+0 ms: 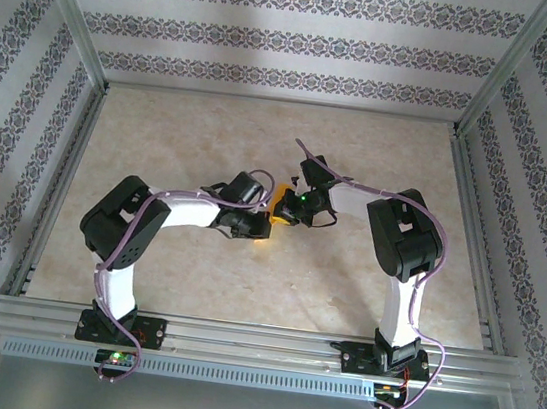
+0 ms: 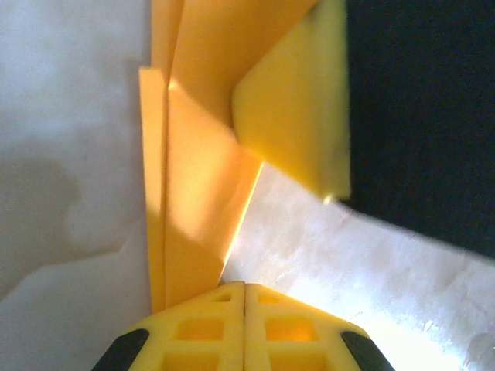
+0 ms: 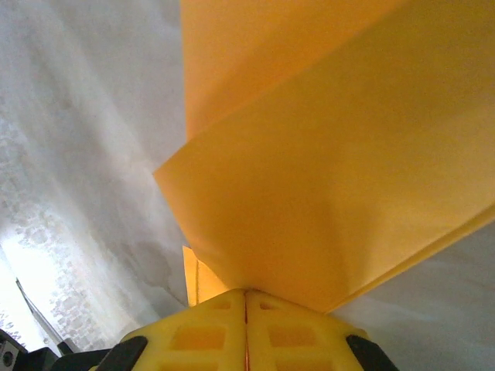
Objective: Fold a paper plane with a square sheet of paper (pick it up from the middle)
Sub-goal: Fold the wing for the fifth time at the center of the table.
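The square sheet of paper [image 1: 280,190] is bright orange and folded into a narrower creased shape, held between both grippers at the middle of the table. In the left wrist view its layered folds [image 2: 197,201] run up from my left gripper [image 2: 244,287], whose yellow jaws are pressed together at the paper's lower corner. A pale yellow finger of the right gripper [image 2: 298,108] lies against the paper's upper part. In the right wrist view a broad flap of the paper [image 3: 332,178] spreads from my right gripper [image 3: 246,294], which is shut on it. From above, the left gripper [image 1: 263,225] and the right gripper [image 1: 289,207] meet tip to tip.
The beige marbled tabletop [image 1: 212,136] is ringed by an aluminium frame [image 1: 236,336] and patterned walls [image 1: 276,33]. Purple cables [image 1: 357,185] loop along both arms.
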`<state>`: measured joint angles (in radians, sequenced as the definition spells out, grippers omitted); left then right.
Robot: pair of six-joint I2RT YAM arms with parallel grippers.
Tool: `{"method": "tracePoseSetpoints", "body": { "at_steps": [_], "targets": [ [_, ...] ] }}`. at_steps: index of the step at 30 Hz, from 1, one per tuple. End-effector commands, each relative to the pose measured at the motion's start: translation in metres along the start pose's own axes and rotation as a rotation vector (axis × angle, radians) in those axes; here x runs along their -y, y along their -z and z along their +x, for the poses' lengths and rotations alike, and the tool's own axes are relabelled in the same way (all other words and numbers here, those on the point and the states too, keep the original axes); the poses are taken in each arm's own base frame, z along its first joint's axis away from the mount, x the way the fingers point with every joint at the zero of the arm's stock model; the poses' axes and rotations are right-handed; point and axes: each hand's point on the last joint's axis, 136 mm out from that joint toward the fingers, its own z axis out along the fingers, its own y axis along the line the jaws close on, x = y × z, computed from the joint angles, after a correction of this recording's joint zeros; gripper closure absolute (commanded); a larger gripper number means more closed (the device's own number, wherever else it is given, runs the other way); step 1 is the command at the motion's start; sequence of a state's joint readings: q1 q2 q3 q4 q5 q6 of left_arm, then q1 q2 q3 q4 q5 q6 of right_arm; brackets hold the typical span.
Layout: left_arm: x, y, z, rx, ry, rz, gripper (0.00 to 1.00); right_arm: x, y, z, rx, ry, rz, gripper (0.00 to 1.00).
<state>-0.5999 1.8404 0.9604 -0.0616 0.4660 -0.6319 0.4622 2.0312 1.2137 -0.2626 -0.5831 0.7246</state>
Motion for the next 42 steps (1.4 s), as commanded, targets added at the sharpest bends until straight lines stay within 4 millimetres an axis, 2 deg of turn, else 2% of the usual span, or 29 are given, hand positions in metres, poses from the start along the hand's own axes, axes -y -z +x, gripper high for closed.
{"method": "tracePoseSetpoints", "body": {
  "at_steps": [1,4,7,13,16,19,23,27,34,39,42],
  "targets": [
    [-0.03,0.003,0.042,-0.098,0.08,-0.031,0.94,0.083,-0.02,0.017,-0.036,-0.094,0.273,0.92],
    [-0.034,0.006,0.047,-0.078,0.127,0.017,0.94,0.084,-0.021,0.018,-0.039,-0.095,0.275,0.92],
    [-0.023,0.014,0.042,-0.059,0.122,0.065,0.94,0.084,-0.02,0.019,-0.041,-0.094,0.276,0.92],
    [0.021,0.037,-0.007,0.049,0.027,0.134,0.94,0.088,-0.021,0.02,-0.042,-0.098,0.284,0.92],
    [0.018,0.029,-0.024,0.078,0.024,0.097,0.94,0.089,-0.021,0.02,-0.043,-0.101,0.285,0.92],
    [0.01,0.014,-0.028,0.055,0.038,0.065,0.94,0.088,-0.021,0.02,-0.045,-0.1,0.283,0.92],
    [0.001,0.0,-0.023,0.016,0.063,0.051,0.94,0.088,-0.021,0.02,-0.047,-0.098,0.28,0.92],
    [-0.013,-0.005,-0.013,-0.012,0.072,-0.006,0.95,0.088,-0.022,0.02,-0.048,-0.099,0.281,0.92],
    [-0.041,-0.001,0.022,-0.071,0.104,-0.082,0.96,0.089,-0.023,0.02,-0.05,-0.102,0.283,0.92],
    [-0.038,0.016,0.047,-0.102,0.12,-0.045,0.96,0.088,-0.024,0.02,-0.054,-0.102,0.28,0.92],
    [-0.025,0.03,0.044,-0.08,0.099,-0.011,0.96,0.089,-0.023,0.02,-0.053,-0.102,0.281,0.92]
  ]
}}
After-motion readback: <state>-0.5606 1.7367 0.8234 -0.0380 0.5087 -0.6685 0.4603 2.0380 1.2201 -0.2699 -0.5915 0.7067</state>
